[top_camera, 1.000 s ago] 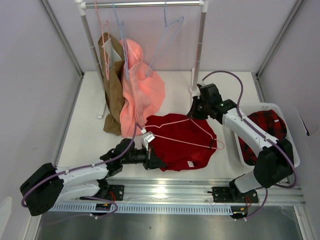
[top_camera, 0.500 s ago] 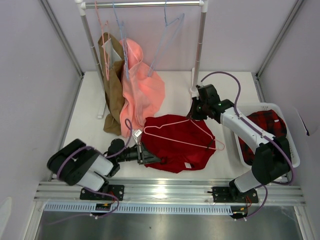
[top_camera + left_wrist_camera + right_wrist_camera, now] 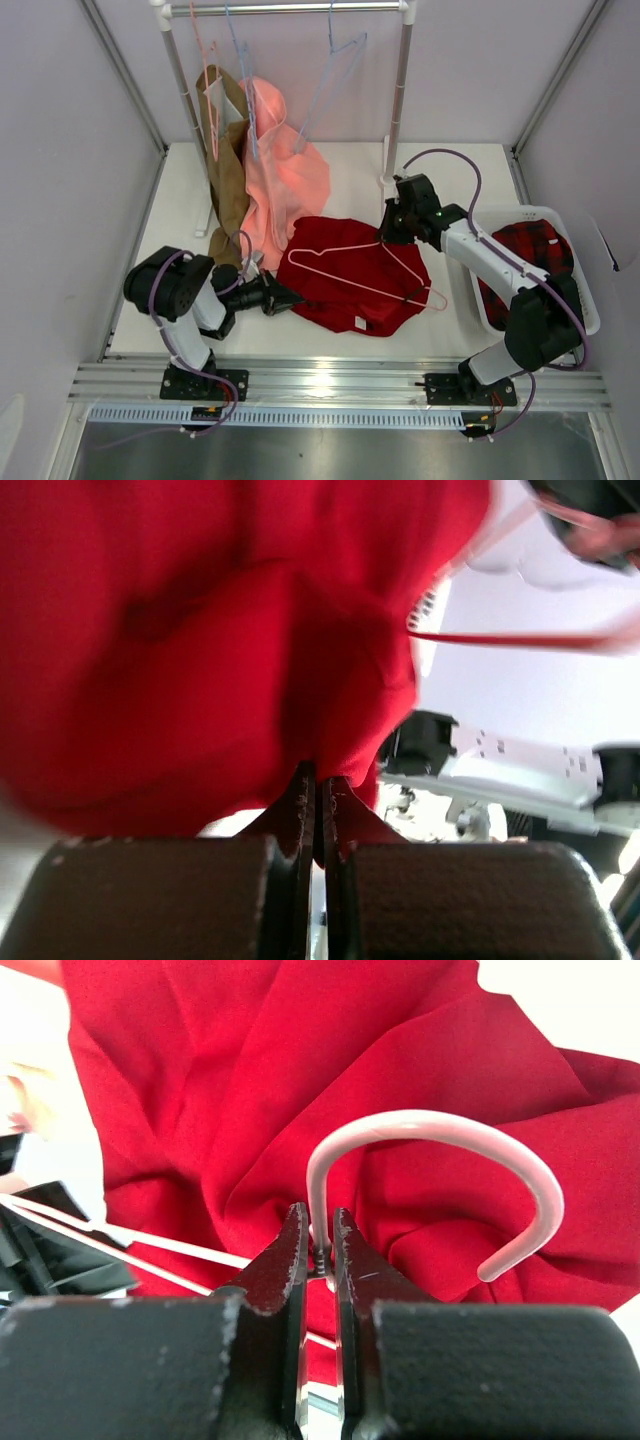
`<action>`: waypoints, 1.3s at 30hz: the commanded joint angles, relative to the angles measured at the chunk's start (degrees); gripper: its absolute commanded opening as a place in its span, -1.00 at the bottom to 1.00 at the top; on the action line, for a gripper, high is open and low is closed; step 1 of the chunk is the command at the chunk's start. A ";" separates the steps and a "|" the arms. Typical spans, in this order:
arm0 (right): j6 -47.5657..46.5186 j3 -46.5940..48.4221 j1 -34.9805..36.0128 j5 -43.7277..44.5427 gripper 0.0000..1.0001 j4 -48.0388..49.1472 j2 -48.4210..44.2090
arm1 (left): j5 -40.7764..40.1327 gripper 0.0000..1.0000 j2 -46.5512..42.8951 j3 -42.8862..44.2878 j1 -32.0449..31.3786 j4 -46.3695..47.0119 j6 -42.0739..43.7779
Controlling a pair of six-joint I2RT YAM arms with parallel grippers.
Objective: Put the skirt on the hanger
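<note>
step judged in hand: both pieces gripped, draping not yet done. left pincer point(image 3: 315, 777) is clamped on an edge of the skirt point(image 3: 330, 296); the cloth is spread ahead of its tips. right pincer point(image 3: 320, 1228) is closed on the neck of the hanger point(image 3: 316, 1178), just under the hook point(image 3: 450, 1132). the hanger is held above the skirt, hook at the right pincer, long bar running from near the left pincer rightward. next, probably: pinched edge to be lifted over a hanger arm.
</note>
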 commanded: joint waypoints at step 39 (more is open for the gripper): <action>5.17 0.60 4.77 12.25 -1.00 2.56 2.66 | 0.45 -0.32 -4.19 0.51 -2.27 21.00 1.36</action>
